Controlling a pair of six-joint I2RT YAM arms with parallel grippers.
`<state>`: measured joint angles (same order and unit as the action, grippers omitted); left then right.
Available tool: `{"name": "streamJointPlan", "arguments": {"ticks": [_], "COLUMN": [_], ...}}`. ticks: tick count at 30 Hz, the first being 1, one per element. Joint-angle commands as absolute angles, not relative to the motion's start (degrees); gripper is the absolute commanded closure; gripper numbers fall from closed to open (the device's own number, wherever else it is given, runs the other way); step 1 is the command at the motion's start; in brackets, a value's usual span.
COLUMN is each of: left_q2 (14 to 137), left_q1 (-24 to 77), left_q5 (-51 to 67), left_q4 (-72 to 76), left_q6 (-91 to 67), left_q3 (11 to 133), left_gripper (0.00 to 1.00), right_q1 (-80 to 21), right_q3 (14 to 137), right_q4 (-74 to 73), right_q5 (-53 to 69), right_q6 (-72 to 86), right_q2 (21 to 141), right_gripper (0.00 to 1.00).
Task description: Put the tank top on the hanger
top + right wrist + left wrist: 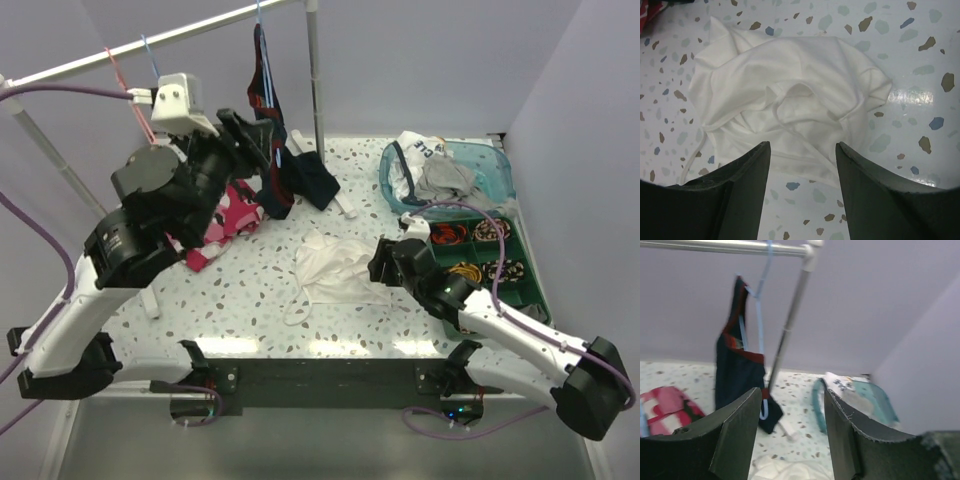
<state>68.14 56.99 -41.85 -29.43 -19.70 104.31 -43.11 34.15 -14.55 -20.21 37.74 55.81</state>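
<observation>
The white tank top (335, 265) lies crumpled on the speckled table near the middle, with a strap trailing to the front left. It fills the right wrist view (790, 100) and shows at the bottom edge of the left wrist view (785, 470). My right gripper (380, 262) is open and empty at the top's right edge, low over the table, its jaws (802, 146) just short of the fabric. A light-blue hanger (150, 55) hangs on the rail at the far left, mostly hidden behind my left wrist. My left gripper (260, 135) is raised, open (792, 392) and empty.
A pink hanger (125, 90) hangs beside the blue one. A navy garment with red stripes (280, 160) hangs on another light-blue hanger (760, 315) by the rail's upright pole (315, 80). A pink camouflage garment (225, 225) lies at the left. A teal basket (500, 165) and a green tray (530, 280) stand at the right.
</observation>
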Motion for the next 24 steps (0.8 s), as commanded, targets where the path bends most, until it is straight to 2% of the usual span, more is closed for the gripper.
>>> {"name": "streamJointPlan", "arguments": {"ticks": [1,7,11,20,24], "left_q2": [74.2,77.0,78.6,81.0,83.4], "left_q1": [54.8,49.5,37.7,24.1,21.0], "left_q5": [-64.2,-68.5,-58.1,-43.4,-41.4], "left_q4": [-44.2,-48.9,-51.9,-47.6,-47.4], "left_q6": [-15.7,-14.1,-15.5,-14.2,-14.0], "left_q3": [113.2,118.6,119.4,116.2,117.1], "left_gripper": [0.42,0.41,0.41,0.41,0.43], "right_q1": [-43.2,-43.2,-43.3,-43.2,-43.3], "right_q3": [36.6,38.1,39.3,38.8,38.6], "right_q4": [-12.1,-12.9,-13.7,-14.2,-14.2], "right_q5": [-18.7,-17.0,-16.2,-15.5,-15.4], "right_q6": [36.8,36.0,35.2,35.1,35.2], "right_q2": [57.0,58.0,57.6,56.3,56.2], "right_gripper": [0.41,0.41,0.41,0.41,0.41]}}
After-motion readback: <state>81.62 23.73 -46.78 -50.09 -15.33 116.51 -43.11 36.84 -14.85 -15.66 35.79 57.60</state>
